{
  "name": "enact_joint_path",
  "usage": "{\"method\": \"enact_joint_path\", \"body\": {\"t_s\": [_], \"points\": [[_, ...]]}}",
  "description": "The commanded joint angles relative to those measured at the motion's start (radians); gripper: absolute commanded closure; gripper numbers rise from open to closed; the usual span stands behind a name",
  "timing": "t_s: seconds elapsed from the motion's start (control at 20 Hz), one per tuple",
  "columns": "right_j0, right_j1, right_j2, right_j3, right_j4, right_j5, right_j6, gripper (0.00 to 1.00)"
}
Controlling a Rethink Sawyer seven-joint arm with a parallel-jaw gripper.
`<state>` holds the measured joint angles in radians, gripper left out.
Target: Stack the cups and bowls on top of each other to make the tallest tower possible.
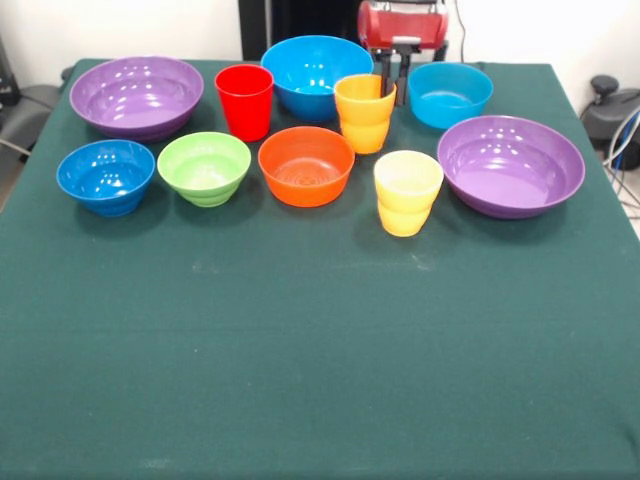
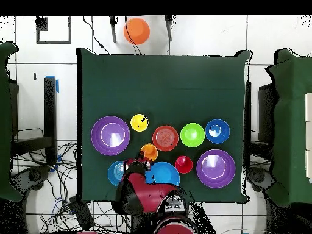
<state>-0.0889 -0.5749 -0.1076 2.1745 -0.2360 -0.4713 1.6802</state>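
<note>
Ten empty containers stand apart in two loose rows across the upper part of the front view, none stacked. Back row, left to right: purple bowl (image 1: 136,95), red cup (image 1: 244,100), large blue bowl (image 1: 316,75), orange cup (image 1: 365,112), cyan bowl (image 1: 449,94). Front row: dark blue bowl (image 1: 105,176), green bowl (image 1: 204,167), orange bowl (image 1: 306,165), yellow cup (image 1: 407,191), second purple bowl (image 1: 511,165). The whole lower half of the green surface (image 1: 320,360) lies bare up to its near edge. The tool (image 1: 392,72) hangs at top centre between the large blue bowl and the cyan one, at the orange cup; whether it is spread or pressed together I cannot tell.
</note>
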Motion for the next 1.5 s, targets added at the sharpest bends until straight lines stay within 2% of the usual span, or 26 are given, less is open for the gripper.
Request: {"method": "enact_joint_path", "body": {"t_s": [0.05, 0.45, 0.9, 1.5], "points": [[-0.001, -0.161, 0.106, 0.016, 0.072, 0.264, 0.177, 1.0], [0.037, -0.22, 0.079, 0.039, 0.105, 0.308, 0.208, 1.0], [0.033, -0.247, 0.085, 0.041, 0.093, 0.326, 0.205, 1.0], [-0.022, -0.266, 0.153, -0.088, 0.089, 0.436, 0.182, 1.0]]}}
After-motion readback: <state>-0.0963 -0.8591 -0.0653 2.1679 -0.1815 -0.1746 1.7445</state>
